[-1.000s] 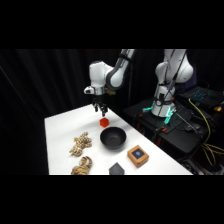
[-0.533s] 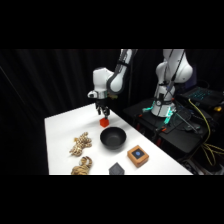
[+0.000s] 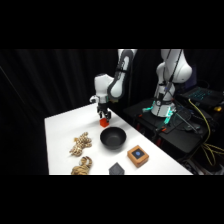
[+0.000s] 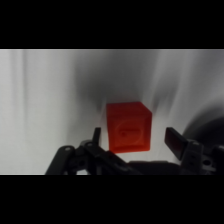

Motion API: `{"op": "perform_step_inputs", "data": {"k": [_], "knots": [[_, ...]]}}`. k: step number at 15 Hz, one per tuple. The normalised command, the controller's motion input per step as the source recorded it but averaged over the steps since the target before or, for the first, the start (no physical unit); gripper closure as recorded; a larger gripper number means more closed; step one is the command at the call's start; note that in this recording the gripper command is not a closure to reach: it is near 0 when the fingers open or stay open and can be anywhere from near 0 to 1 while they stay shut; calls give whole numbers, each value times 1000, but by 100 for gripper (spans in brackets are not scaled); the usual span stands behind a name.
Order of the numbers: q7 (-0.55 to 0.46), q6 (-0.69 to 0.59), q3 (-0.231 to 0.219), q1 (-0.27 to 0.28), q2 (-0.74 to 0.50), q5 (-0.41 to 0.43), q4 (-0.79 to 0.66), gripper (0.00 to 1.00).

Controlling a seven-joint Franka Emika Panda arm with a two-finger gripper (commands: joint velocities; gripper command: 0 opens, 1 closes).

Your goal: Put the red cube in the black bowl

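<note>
— Where is the red cube right now?

— On the white table, just behind the black bowl from the side camera, near it but outside its rim.

— And the gripper?

— It hangs directly over the cube, low down. In the wrist view one finger stands to the cube's left and the other to its right, spread wider than the cube, with a clear gap on the right side. So the jaws are apart and nothing is clamped.

— Is the left finger touching the cube?

— Hard to say; it looks very close, but the view is soft there.

— What else is on the table?

— A tan block with a dark blue centre, a small dark grey block, and pale woven-looking pieces toward the front left.
</note>
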Motion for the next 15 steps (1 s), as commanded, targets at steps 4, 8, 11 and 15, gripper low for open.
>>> {"op": "perform_step_inputs", "data": {"k": [4,8,11,15], "knots": [[-28,254,57,-88,140,-124,52,0],[84,161,28,-73,64,-187,51,100],[180,53,-54,1,-26,-214,33,100],[223,-117,-52,21,-142,-159,-2,100]]}}
